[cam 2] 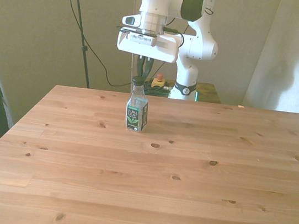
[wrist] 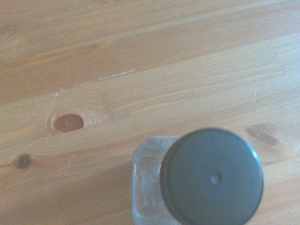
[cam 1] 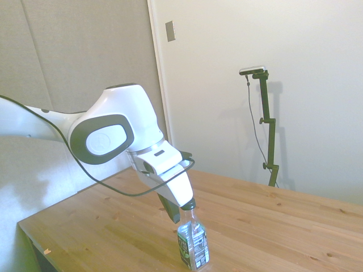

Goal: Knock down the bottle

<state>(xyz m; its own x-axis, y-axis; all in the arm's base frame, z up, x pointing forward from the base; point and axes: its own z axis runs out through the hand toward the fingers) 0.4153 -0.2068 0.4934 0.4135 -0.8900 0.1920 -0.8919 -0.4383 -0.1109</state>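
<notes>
- The bottle (cam 2: 137, 109) stands upright on the surface (cam 2: 185, 173), toward the far side and a little to the front view's left of middle.
- The tool (cam 2: 140, 69) hangs just above and behind the cap (wrist: 212, 177); in the side view its dark tip sits right at the cap, and I cannot tell whether they touch.
- The tool is closed: its fingers are dark and bunched together in both outer views, and nothing appears to be held.
- Risk: the tool is at cap height, so a sideways sweep may skim over the top and leave the bottle standing.
- Risk: a push too low may slide the bottle along the smooth wood instead of tipping it.
- Risk: once down, a bottle may roll toward an edge.
- The label (cam 2: 136, 118) is dark green and white with a leaf mark; it seems to read "PURE LEAF", though the letters are small.
</notes>
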